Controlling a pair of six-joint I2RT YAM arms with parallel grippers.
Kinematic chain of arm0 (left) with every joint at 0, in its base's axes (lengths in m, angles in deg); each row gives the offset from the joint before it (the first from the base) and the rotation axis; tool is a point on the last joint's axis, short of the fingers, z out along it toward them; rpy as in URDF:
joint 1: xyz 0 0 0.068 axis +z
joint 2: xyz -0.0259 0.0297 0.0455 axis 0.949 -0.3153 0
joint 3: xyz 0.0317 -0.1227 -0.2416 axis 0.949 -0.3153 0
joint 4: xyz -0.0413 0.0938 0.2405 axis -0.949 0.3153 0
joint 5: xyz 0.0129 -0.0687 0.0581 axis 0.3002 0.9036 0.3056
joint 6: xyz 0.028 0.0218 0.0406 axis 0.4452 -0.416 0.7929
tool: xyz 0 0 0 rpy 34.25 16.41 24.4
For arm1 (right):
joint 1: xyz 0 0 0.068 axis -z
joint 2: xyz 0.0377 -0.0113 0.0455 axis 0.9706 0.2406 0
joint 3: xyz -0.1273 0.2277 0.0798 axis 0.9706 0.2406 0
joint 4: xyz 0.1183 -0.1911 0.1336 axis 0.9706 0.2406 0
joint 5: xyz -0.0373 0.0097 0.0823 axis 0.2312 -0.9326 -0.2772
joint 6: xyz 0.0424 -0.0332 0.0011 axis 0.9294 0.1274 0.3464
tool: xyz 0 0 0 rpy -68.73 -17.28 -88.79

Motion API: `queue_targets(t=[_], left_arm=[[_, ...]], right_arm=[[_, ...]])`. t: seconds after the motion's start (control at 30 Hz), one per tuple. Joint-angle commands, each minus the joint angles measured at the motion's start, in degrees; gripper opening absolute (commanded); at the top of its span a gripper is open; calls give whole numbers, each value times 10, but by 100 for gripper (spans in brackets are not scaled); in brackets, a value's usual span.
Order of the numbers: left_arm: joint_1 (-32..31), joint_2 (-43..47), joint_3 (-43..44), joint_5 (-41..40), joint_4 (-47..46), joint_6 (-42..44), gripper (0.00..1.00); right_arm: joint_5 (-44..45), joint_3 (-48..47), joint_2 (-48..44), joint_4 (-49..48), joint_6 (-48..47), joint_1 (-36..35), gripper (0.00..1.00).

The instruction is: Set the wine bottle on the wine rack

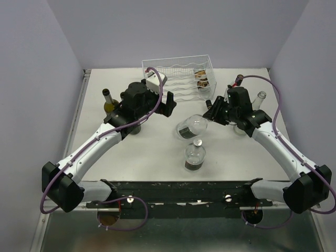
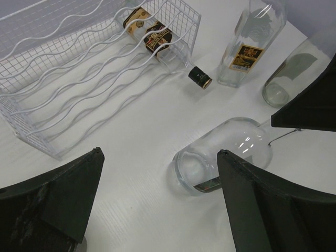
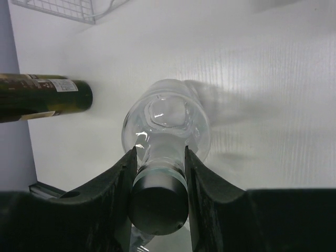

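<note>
The white wire wine rack (image 1: 176, 79) stands at the back centre and holds one dark labelled bottle (image 1: 203, 79) at its right end. My right gripper (image 1: 210, 114) is shut on the neck of a clear round-bellied wine bottle (image 1: 191, 126), which is tilted with its base low toward the table. In the right wrist view the fingers (image 3: 118, 178) clamp the neck just under the dark cap (image 3: 157, 202). My left gripper (image 1: 169, 102) is open and empty, in front of the rack. In the left wrist view the bottle (image 2: 226, 152) lies by its right finger (image 2: 268, 205), and the rack (image 2: 79, 68) is beyond.
A second clear round bottle (image 1: 195, 156) stands upright near the front centre. A green bottle (image 1: 110, 102) stands at the left by the left arm. A clear square bottle (image 1: 258, 100) and a round one (image 1: 239, 79) stand at the right. Grey walls enclose the table.
</note>
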Motion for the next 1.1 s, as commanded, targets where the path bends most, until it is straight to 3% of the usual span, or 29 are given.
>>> queue_targets(t=[0.0, 0.4, 0.73, 1.07], left_arm=[[3, -6, 22, -10, 8, -9, 99], [2, -28, 20, -5, 21, -26, 99], [2, -80, 24, -6, 75, -62, 99], [2, -132, 16, 20, 125, -64, 97]], right_arm=[[-25, 39, -47, -175, 38, 6, 1], [-24, 260, -134, -385, 68, 16, 1], [-61, 336, -172, -371, -21, 16, 1], [-83, 413, -181, -411, -35, 16, 1]])
